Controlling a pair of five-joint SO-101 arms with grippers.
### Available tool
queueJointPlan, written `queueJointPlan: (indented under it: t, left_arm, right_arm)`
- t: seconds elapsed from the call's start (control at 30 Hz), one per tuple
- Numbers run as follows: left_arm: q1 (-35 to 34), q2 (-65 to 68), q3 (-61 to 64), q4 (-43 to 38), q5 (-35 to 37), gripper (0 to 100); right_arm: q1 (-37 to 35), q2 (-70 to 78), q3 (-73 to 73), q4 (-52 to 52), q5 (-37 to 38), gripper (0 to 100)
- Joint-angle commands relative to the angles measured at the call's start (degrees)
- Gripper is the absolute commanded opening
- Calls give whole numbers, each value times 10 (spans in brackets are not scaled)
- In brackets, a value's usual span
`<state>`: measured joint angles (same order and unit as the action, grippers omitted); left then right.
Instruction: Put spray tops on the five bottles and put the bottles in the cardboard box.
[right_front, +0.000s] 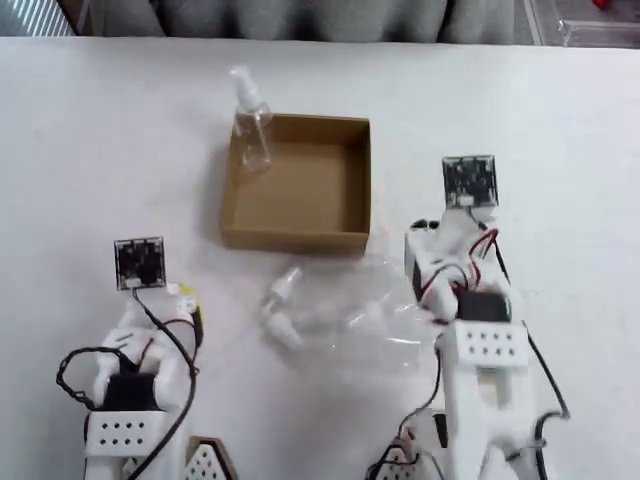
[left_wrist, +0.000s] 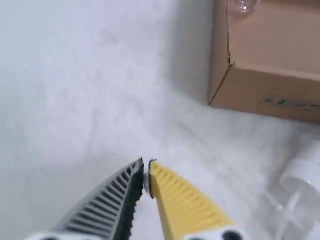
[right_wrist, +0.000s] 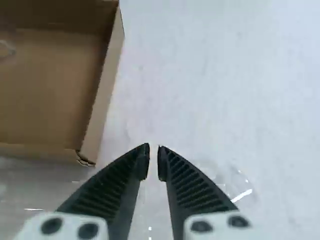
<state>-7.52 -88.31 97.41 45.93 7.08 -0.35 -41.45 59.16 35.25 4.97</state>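
Observation:
An open cardboard box (right_front: 295, 240) sits mid-table. One clear bottle with a white spray top (right_front: 250, 120) stands upright in its back left corner. In front of the box lies a clear plastic bag (right_front: 350, 325) holding clear bottles and white spray tops (right_front: 282, 290). My left gripper (left_wrist: 146, 172), with one grey and one yellow finger, is shut on nothing above bare table, left of the box's (left_wrist: 270, 90) front corner. A spray top (left_wrist: 300, 172) lies beside it. My right gripper (right_wrist: 152, 160) hovers shut and empty off the box's (right_wrist: 107, 85) front right corner, over the bag's edge (right_wrist: 235, 192).
The white table (right_front: 120, 130) has free room to the left, right and behind the box. Both arm bases (right_front: 130, 420) (right_front: 485, 400) stand at the near edge, with loose cables around them.

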Motion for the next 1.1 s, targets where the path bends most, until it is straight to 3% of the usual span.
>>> queueJointPlan:
  t: [0.0,0.2,0.47,0.77,1.07]
  left_arm:
    - [4,-7,-5,-2,0,22]
    - [4,-7,-5,-2,-40,22]
    - [4,-7,-5,-2,-42,22]
    - [4,-7,-5,-2,-43,22]
    - [4,-7,-5,-2,-43,22]
  right_arm:
    - [12,91,-63,1,-25,15]
    - [12,197,-95,24,-30,15]
    - [5,285,-155,87,-32,15]
    - [-85,299,-164,87,-88,15]
    - [-114,298,-199,91,-91,15]
